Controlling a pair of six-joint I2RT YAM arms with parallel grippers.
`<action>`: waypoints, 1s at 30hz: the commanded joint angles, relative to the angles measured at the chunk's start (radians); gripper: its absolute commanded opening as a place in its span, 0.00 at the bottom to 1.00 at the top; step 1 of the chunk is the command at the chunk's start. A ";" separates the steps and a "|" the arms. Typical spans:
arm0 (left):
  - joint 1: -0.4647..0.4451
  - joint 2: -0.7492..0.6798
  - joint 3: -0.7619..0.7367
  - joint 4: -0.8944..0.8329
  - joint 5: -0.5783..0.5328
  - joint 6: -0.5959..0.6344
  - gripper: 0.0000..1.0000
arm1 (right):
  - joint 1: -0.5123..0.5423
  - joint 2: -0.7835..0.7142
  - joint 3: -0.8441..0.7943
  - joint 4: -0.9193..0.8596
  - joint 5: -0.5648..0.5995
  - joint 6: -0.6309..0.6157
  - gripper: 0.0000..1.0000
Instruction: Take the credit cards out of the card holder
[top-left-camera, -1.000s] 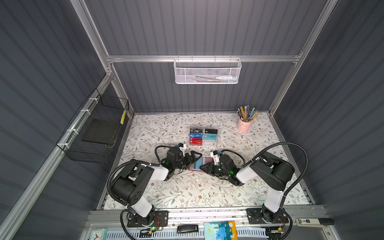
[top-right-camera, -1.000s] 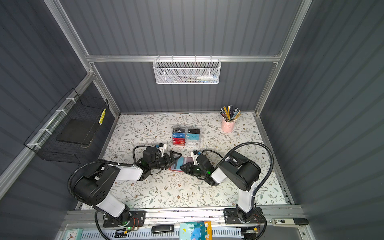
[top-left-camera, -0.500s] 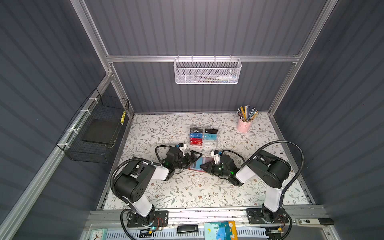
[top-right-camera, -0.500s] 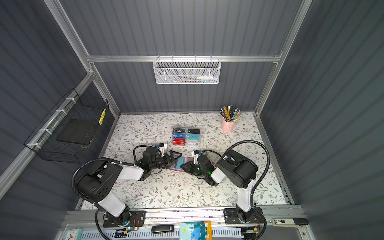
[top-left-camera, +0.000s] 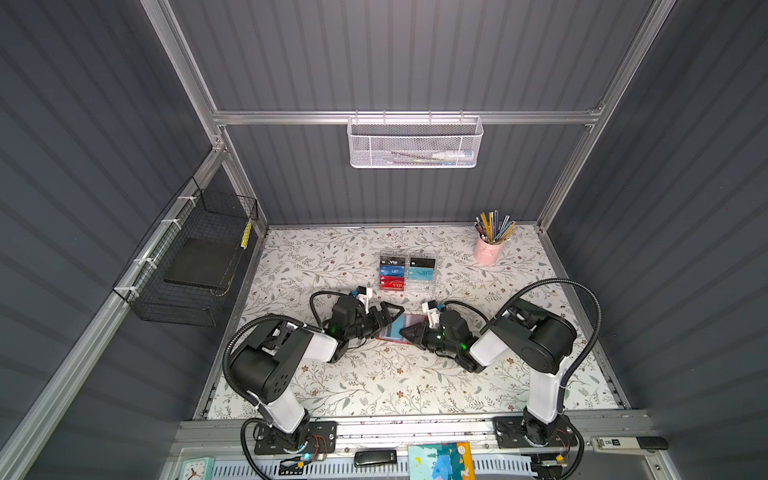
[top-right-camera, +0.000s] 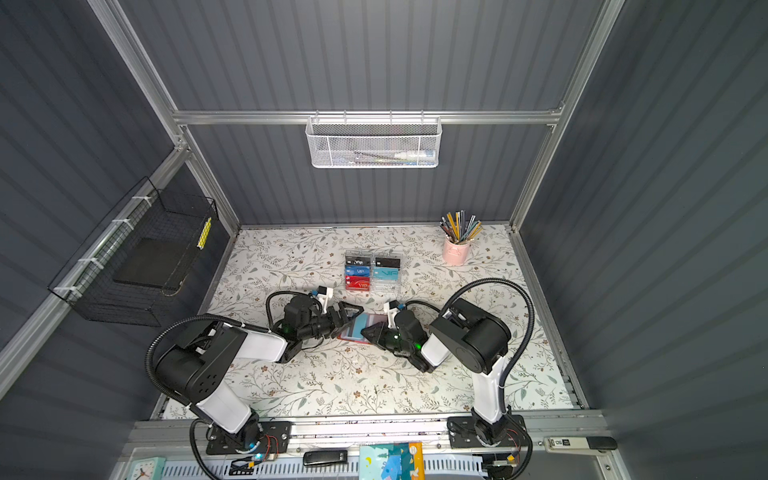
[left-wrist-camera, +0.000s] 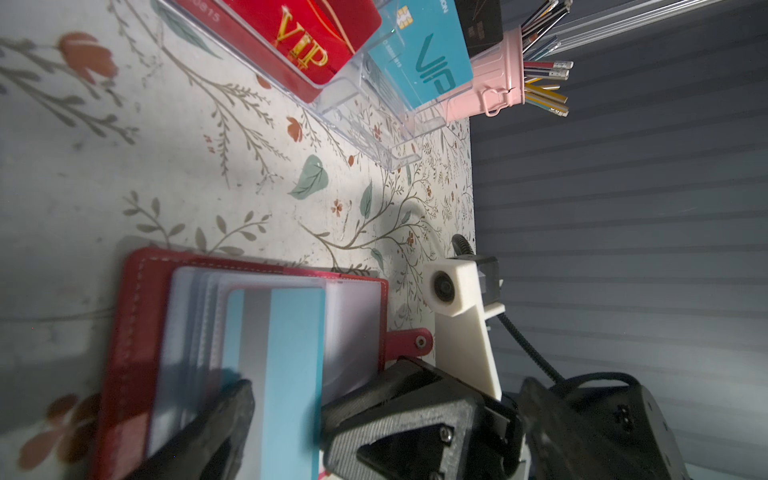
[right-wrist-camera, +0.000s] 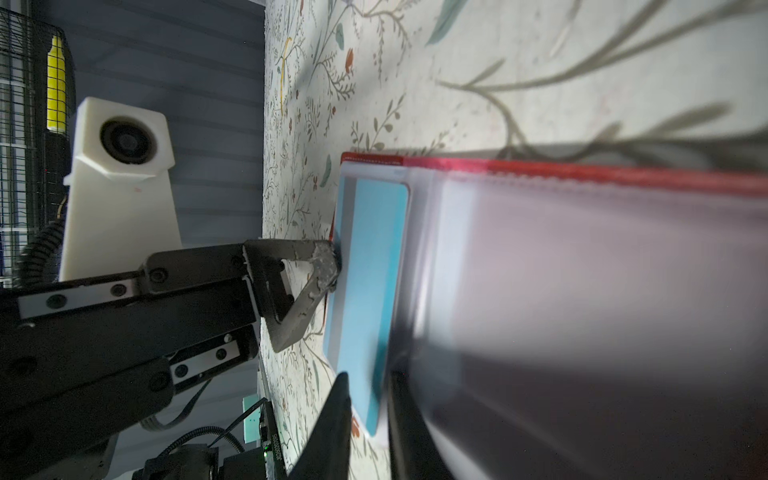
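red wallet (left-wrist-camera: 137, 332) lies open on the desk (top-left-camera: 374, 386). left end effector (top-left-camera: 385, 319) is released, one finger at the wallet's edge. right end effector (right-wrist-camera: 370, 395) straddles the light-blue card (left-wrist-camera: 291, 353) in the wallet; whether it is clenched, i cannot tell.

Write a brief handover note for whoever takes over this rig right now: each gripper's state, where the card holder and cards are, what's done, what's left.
Left gripper: wide open, one fingertip against the card holder's edge.
Right gripper: jaws narrow around the end of the light-blue card; firm grip unconfirmed.
Holder lies open mid-table; that card lies in its top sleeve. A teal card stands in the clear rack.
Done: holder opened.
To do: pull the card out, then check the other sleeves.
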 joint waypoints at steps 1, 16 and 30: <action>0.008 0.027 -0.037 -0.091 0.006 -0.008 1.00 | -0.004 0.017 0.022 0.012 0.021 0.006 0.18; 0.009 0.043 -0.057 -0.055 0.014 -0.026 1.00 | -0.003 0.017 0.014 0.050 0.004 0.015 0.07; 0.009 0.062 -0.072 -0.003 0.019 -0.048 1.00 | -0.001 0.029 0.023 0.093 -0.009 0.007 0.07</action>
